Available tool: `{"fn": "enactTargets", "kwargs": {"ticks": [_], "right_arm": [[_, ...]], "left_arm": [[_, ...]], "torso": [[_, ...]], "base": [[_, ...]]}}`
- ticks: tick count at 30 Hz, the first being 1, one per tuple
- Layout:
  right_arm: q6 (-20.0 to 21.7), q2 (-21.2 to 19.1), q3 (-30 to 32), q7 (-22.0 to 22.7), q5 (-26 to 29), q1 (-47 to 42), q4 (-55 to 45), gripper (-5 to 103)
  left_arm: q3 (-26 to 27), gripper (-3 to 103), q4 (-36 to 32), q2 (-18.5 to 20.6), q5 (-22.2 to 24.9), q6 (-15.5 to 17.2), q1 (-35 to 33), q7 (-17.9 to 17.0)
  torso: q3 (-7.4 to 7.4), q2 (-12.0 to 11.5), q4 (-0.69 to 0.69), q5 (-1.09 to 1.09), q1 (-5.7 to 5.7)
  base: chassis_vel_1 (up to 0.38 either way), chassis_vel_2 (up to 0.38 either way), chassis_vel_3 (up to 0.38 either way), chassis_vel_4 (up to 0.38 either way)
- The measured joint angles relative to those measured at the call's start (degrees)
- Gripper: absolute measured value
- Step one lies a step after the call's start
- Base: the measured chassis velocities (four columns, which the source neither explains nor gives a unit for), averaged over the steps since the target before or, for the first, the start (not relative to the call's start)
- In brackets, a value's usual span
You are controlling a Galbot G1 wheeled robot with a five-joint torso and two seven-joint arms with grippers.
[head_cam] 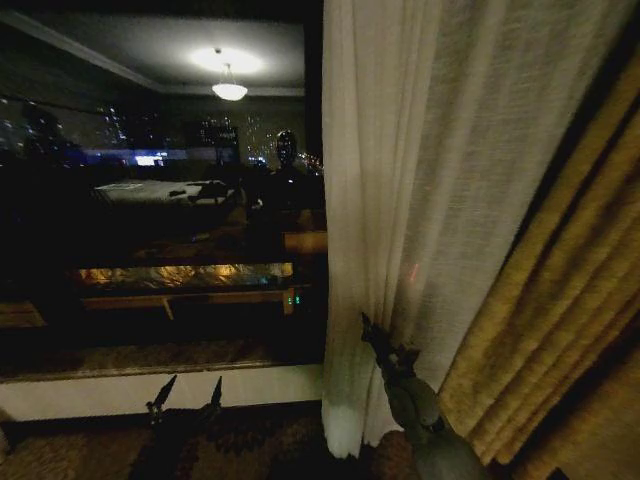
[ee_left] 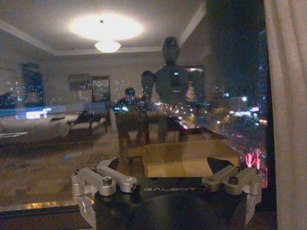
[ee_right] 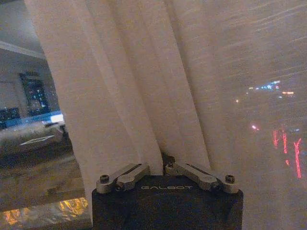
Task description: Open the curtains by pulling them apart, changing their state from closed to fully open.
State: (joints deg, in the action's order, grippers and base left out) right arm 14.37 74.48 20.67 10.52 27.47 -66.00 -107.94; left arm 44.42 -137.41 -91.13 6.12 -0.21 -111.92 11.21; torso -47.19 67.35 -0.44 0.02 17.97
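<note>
A sheer cream-white curtain (head_cam: 420, 200) hangs in pleats right of the dark window, its hem near the floor. My right gripper (head_cam: 373, 332) reaches up into its lower left folds. In the right wrist view the right gripper (ee_right: 163, 160) has its fingers drawn together, shut on a fold of the curtain (ee_right: 144, 86). My left gripper (head_cam: 188, 392) hangs low in front of the window sill, left of the curtain, with its two fingers apart and nothing between them. The left wrist view faces the glass, with the curtain's edge (ee_left: 288, 120) at one side.
A thick golden-yellow drape (head_cam: 560, 300) hangs right of the sheer curtain. The bare window glass (head_cam: 160, 200) reflects a lit room and ceiling lamp. A pale window sill (head_cam: 150, 390) runs along the bottom, with dark patterned carpet below.
</note>
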Motion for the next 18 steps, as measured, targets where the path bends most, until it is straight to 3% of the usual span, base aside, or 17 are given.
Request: {"fn": "enactTargets", "kwargs": {"ticks": [18], "right_arm": [[-1.62,-0.15,-0.09,-0.4,-0.12,0.32,0.7,0]], "left_arm": [[0.0,100,0.22,-0.01,-0.13,-0.1,0.16,-0.01]], "torso": [[0.0,0.0,0.0,0.0,0.01]], "base": [[-0.355,-0.348,0.354,0.352]]}}
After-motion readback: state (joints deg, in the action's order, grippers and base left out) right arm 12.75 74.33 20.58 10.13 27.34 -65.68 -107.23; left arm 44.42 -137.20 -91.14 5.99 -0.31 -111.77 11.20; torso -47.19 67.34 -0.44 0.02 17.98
